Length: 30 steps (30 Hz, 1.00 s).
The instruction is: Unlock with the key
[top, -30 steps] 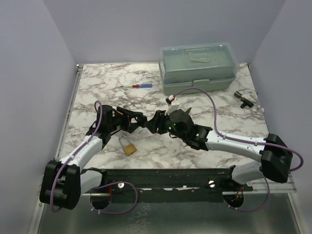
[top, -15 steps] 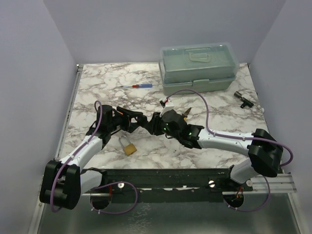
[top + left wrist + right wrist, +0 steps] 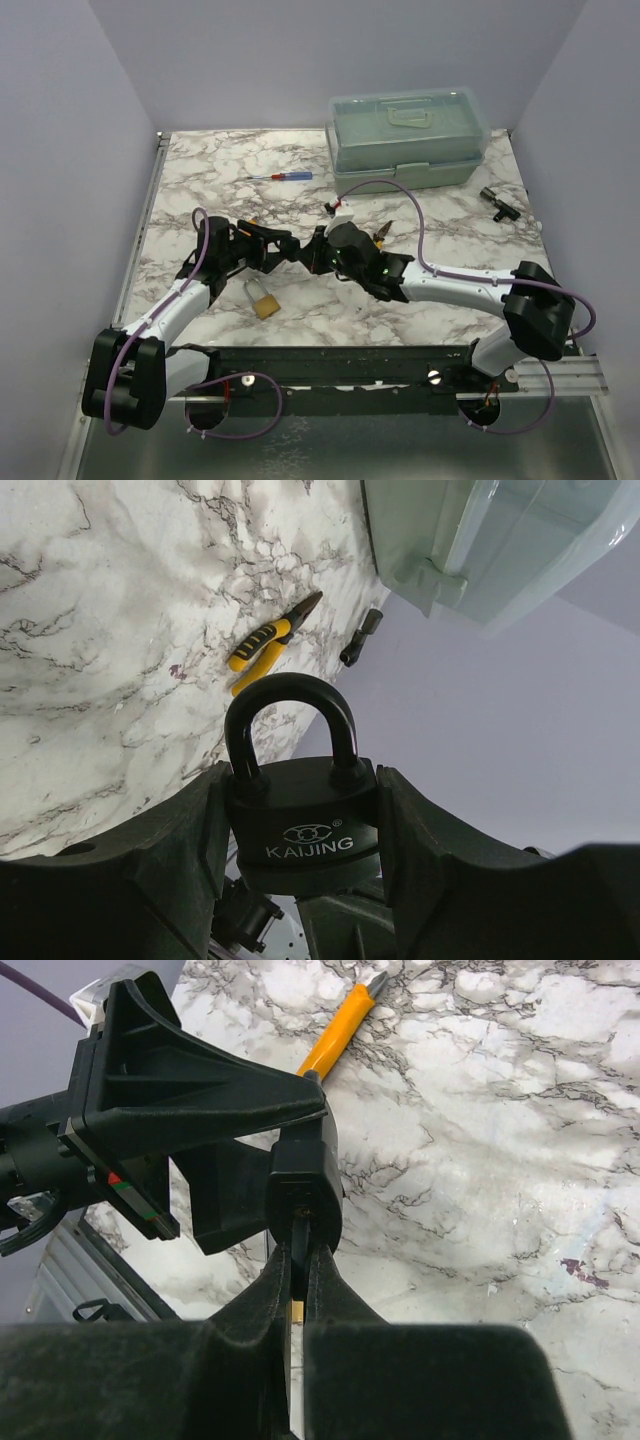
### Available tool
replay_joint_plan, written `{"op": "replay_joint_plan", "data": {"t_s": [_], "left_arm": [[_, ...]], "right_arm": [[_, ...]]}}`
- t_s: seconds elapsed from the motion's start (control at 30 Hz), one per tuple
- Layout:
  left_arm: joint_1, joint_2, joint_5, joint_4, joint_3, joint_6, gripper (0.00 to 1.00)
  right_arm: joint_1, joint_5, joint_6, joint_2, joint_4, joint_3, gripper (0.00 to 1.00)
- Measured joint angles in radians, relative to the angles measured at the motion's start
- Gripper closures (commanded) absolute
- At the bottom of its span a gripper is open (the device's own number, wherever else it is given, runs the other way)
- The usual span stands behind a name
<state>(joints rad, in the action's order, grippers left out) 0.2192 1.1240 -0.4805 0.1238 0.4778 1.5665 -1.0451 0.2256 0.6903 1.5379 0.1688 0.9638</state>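
Right claw (image 3: pixel 300 1248) pinched tight on the key (image 3: pixel 299 1228) (just a sliver shows between its tips), under the black padlock (image 3: pixel 303 820) clamped in the left claw (image 3: pixel 303 835); probably light, stiff, slick, best held by the flat head.

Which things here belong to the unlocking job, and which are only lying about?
In use: black padlock, held by the left gripper; right gripper, shut at its base; key just seen between the right gripper's tips.
Lying about: brass padlock, pliers, screwdriver, green box.
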Motion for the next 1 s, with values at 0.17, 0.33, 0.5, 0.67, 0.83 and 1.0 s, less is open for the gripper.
{"op": "replay_joint_plan", "data": {"t_s": [0.17,0.33,0.5,0.67,0.83,1.0], "left_arm": [[-0.005,0.0,0.008,0.002,-0.002,0.0,1.0],[-0.011,-0.013,0.025,0.002,-0.003,-0.008,1.0],[-0.015,-0.054,0.042,0.003,-0.019,-0.012,1.0],[-0.015,-0.084,0.058,0.009,-0.037,-0.012,1.0],[-0.017,-0.113,0.074,0.011,-0.048,-0.014,1.0],[-0.019,-0.139,0.09,0.017,-0.048,-0.019,1.0]], "right_arm": [[0.0,0.003,0.0,0.017,-0.006,0.018,1.0],[0.0,0.005,0.013,0.031,-0.001,0.032,1.0],[0.0,0.007,0.038,0.031,0.017,0.032,1.0],[-0.001,0.011,0.064,0.031,0.043,0.019,1.0],[-0.001,0.009,0.087,0.031,0.084,0.002,1.0],[-0.001,0.009,0.1,0.03,0.126,-0.006,1.0]]}}
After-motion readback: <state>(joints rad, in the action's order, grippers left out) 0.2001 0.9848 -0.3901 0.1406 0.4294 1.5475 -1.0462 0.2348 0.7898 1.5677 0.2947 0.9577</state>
